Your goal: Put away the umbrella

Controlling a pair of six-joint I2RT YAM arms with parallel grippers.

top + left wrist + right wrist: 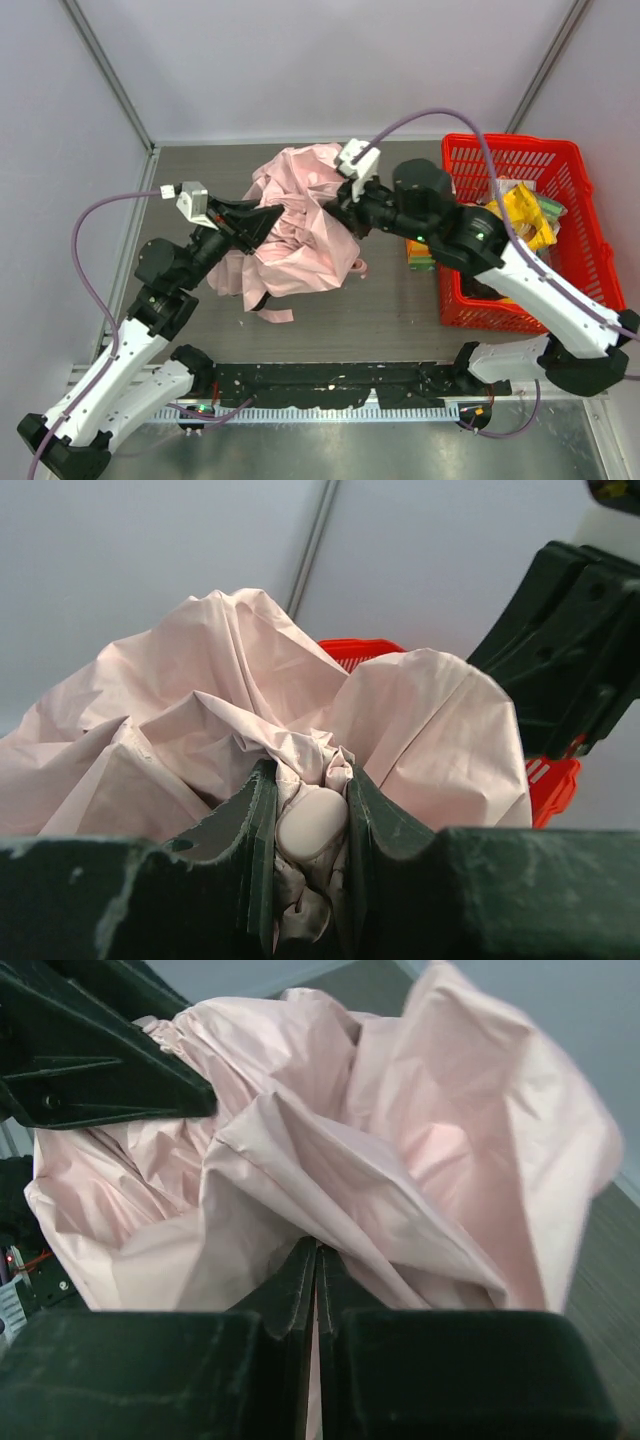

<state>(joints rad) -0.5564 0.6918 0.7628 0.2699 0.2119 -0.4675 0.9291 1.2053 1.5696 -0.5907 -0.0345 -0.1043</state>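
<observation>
The pale pink umbrella (pixel 300 225) is a crumpled bundle held above the middle of the table between both arms. My left gripper (pixel 262 226) is shut on its left side. In the left wrist view the jaws (pixel 312 825) pinch bunched fabric and a pale rounded tip (pixel 312 823) of the umbrella (pixel 200 730). My right gripper (pixel 340 207) is shut on the right side. In the right wrist view its jaws (pixel 317 1260) are closed on a thin fold of the umbrella fabric (pixel 380 1150). A narrow pink strap (pixel 275 316) hangs down to the table.
A red plastic basket (pixel 520 230) stands at the right, holding a yellow packet (pixel 524 213) and other items; its rim shows in the left wrist view (pixel 360 650). White walls and metal frame posts enclose the table (pixel 400 310).
</observation>
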